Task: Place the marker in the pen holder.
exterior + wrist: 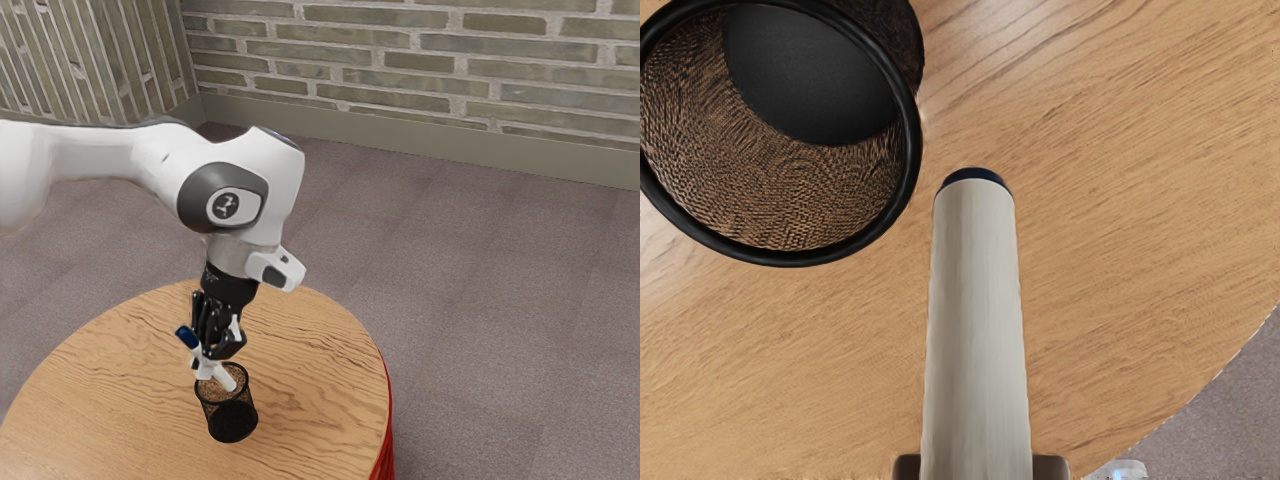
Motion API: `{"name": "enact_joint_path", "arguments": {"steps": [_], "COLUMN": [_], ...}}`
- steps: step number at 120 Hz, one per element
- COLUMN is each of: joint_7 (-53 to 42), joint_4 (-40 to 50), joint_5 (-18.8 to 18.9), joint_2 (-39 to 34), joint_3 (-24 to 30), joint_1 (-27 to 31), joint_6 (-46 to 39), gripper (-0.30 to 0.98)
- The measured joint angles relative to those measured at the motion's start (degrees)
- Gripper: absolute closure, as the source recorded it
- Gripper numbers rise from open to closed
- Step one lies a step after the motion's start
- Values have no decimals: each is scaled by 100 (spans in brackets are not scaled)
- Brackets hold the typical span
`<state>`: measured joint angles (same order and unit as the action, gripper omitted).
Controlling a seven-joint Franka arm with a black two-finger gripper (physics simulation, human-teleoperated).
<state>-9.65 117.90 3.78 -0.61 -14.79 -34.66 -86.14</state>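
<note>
The black gripper points down at the table in the exterior view, shut on the marker, which is held at a slant with its dark blue end up on the exterior view's left. Behind the marker's white lower end is the opening of the black mesh pen holder, standing upright. From the wrist, the gripper has a fingertip on each side of the marker. The marker's far end appears beside the rim of the pen holder, outside its opening. Inside the holder, the dark bottom is bare.
The round wooden table has a red side and a curved edge. A small pale thing is near that edge. Carpeted floor and a brick wall lie beyond.
</note>
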Motion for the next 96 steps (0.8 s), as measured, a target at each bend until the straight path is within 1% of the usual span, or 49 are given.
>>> {"name": "enact_joint_path", "arguments": {"steps": [7, 13, 17, 24, 28, 33, 44, 53, 67, 75, 96], "joint_7": [-5, -9, -11, -15, -18, -20, -26, -34, -50, -60, -89], "joint_4": [37, 207, 297, 432, 472, 493, 489, 368, 11, -131, -460], "joint_5": [-9, -3, 5, 18, 25, 32, 44, 54, 59, 56, 40], "joint_2": [-87, -307, -411, -539, -569, -589, -572, -395, 87, 343, 838], "joint_3": [5, 14, 15, 15, 15, 15, 15, 16, -34, 51, 85], "joint_1": [-136, -149, 52, 666, 902, 1003, 962, 949, 897, 976, 893], "joint_6": [68, 123, 152, 193, 210, 223, 232, 193, 123, 85, -45], "gripper": [76, 76, 76, 76, 76, 76, 76, 76, 76, 76, 76]}}
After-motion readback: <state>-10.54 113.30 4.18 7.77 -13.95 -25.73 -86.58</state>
